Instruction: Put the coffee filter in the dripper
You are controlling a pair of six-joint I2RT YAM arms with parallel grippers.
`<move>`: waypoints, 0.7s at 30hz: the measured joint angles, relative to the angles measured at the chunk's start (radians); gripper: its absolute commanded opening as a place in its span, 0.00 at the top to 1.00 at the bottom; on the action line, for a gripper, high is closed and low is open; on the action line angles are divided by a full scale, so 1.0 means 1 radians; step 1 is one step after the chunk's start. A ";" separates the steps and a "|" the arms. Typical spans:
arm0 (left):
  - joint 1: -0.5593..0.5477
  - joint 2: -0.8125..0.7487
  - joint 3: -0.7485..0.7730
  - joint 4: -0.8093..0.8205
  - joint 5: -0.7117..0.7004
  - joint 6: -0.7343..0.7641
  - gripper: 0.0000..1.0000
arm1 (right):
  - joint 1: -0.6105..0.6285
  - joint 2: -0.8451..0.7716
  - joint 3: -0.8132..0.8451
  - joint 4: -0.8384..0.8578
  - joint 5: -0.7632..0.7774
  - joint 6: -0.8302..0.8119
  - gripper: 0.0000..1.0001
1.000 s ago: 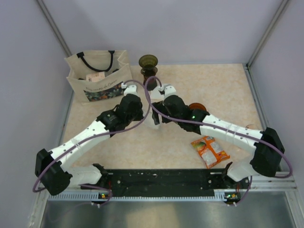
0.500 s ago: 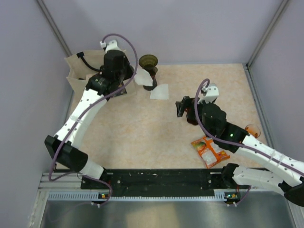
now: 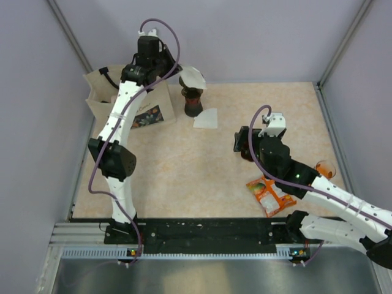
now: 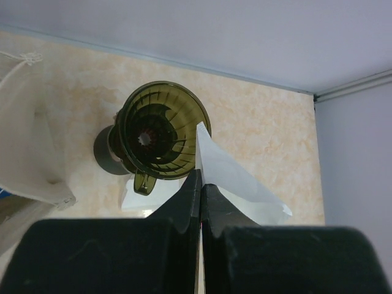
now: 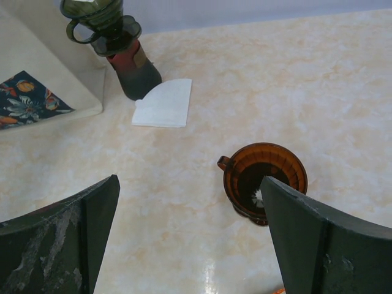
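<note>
Left wrist view: the left tool [image 4: 199, 179], clamped shut on the folded coffee filter [image 4: 236, 184], holds it at the rim of the dripper [image 4: 160, 131], tip touching or just over it. Unopened, the filter could catch that rim and slide off outside. The right tool [image 5: 190, 199] gapes empty, well apart from the dripper. Print on the bag [image 3: 150, 114] beside the dripper is only partly readable.

Little text can be read in any view. The beige fabric tote bag [image 3: 98, 103] has a dark floral print panel [image 3: 147, 115] on its front; the lettering on it is only partly readable. In the right wrist view the same panel shows only flowers. The orange foil snack packet [image 3: 269, 195] has printed graphics, too blurred to give words, a brand or numbers.
</note>
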State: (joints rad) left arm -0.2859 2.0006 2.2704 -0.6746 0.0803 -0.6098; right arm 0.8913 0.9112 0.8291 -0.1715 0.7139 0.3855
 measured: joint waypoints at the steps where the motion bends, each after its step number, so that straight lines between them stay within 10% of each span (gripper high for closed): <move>1: 0.008 0.013 0.006 -0.003 0.026 -0.011 1.00 | 0.000 0.000 0.000 0.000 0.002 0.000 0.01; 21: 0.056 0.117 0.049 -0.061 0.112 -0.070 1.00 | -0.011 0.016 -0.005 0.000 0.045 0.001 0.01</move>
State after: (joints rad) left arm -0.2298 2.1174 2.3192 -0.7357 0.1921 -0.6796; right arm 0.8806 0.9268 0.8246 -0.1715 0.7589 0.3862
